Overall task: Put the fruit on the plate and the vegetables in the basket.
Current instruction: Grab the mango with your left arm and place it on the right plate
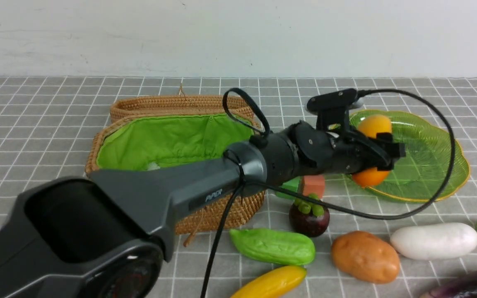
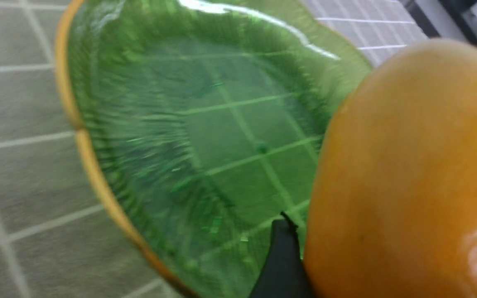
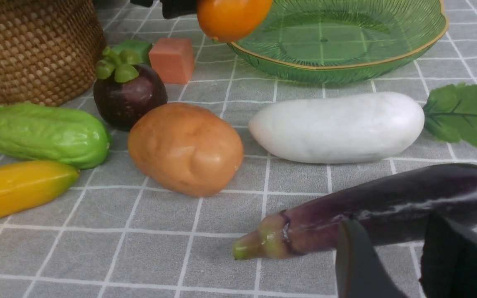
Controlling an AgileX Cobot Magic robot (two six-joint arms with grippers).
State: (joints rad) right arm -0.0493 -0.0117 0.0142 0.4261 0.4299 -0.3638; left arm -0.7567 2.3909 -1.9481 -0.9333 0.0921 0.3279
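Mango [image 1: 373, 125] clamped in left gripper [image 1: 382, 153], hanging over the plate [image 1: 429, 165] at its left rim. Mangosteen [image 1: 309, 219], banana [image 1: 271, 283], gourd [image 1: 272, 246], potato [image 1: 364, 256], radish [image 1: 433, 241] and eggplant [image 3: 387, 203] lie on the cloth [image 1: 35, 124] near the basket [image 1: 222, 211]. Right gripper [image 3: 391, 240] jaws partly apart, empty, at the eggplant.

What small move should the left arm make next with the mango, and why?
Probably carry the mango a little further toward the middle of the plate, then lower it before opening. The left gripper holds it in the air over the rim, not over the bare middle, so a release here might let it roll off.
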